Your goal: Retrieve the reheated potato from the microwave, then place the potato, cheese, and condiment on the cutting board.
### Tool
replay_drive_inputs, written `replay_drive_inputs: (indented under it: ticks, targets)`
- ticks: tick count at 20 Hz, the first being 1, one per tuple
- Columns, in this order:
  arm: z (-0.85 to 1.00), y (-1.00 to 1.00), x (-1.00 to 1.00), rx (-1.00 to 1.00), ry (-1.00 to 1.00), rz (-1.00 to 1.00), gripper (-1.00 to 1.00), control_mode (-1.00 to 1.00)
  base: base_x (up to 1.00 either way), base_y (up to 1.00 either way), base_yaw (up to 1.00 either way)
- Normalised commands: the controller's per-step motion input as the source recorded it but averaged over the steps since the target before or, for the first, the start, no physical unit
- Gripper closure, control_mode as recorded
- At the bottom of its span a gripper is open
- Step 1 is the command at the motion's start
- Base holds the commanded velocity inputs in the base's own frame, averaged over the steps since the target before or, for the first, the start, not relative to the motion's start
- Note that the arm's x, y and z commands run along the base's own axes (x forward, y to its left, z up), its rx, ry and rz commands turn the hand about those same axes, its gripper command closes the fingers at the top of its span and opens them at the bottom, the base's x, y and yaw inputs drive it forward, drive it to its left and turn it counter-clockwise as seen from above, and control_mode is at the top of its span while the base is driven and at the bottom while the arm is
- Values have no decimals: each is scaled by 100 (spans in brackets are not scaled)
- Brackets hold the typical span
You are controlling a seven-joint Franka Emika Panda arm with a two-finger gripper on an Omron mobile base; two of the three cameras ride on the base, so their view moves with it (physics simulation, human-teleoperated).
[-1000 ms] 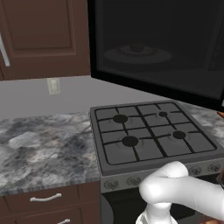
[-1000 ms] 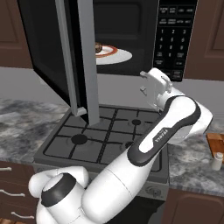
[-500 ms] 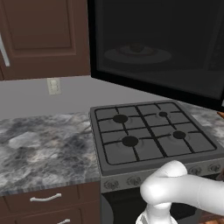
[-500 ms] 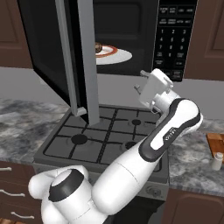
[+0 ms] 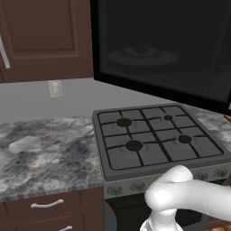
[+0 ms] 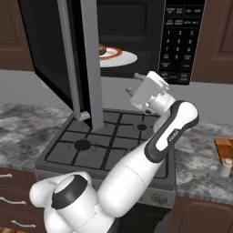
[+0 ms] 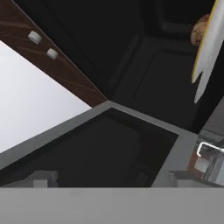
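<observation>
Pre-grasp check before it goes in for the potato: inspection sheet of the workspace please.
Surface: grey marbled counter either side of a grey gas stove.
Job's things: microwave door swung open; potato on its white turntable; condiment standing beside the cutting board on the right counter. Cheese: nothing seen.
Clutter: nothing seen.
Grippers: pincer open, empty, raised over the stove below the microwave opening.
Cables: nothing seen.
Surroundings: brown cabinets, wall outlet.
</observation>
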Motion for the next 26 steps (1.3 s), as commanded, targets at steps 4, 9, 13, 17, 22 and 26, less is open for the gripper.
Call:
replay_drive_inputs:
  ticks: [4, 9, 13, 17, 22, 26]
  targets:
    - [3, 47, -13, 0, -10, 13, -100, -100, 0, 0, 0]
    - [12, 51, -42, 0, -14, 8, -100, -100, 0, 0, 0]
    - [16, 55, -60, 0, -17, 5, -100, -100, 0, 0, 0]
    - [15, 50, -64, 0, -15, 4, -100, -100, 0, 0, 0]
    - [15, 59, -63, 0, -13, 2, -100, -100, 0, 0, 0]
    - [14, 62, -62, 0, -12, 1, -100, -100, 0, 0, 0]
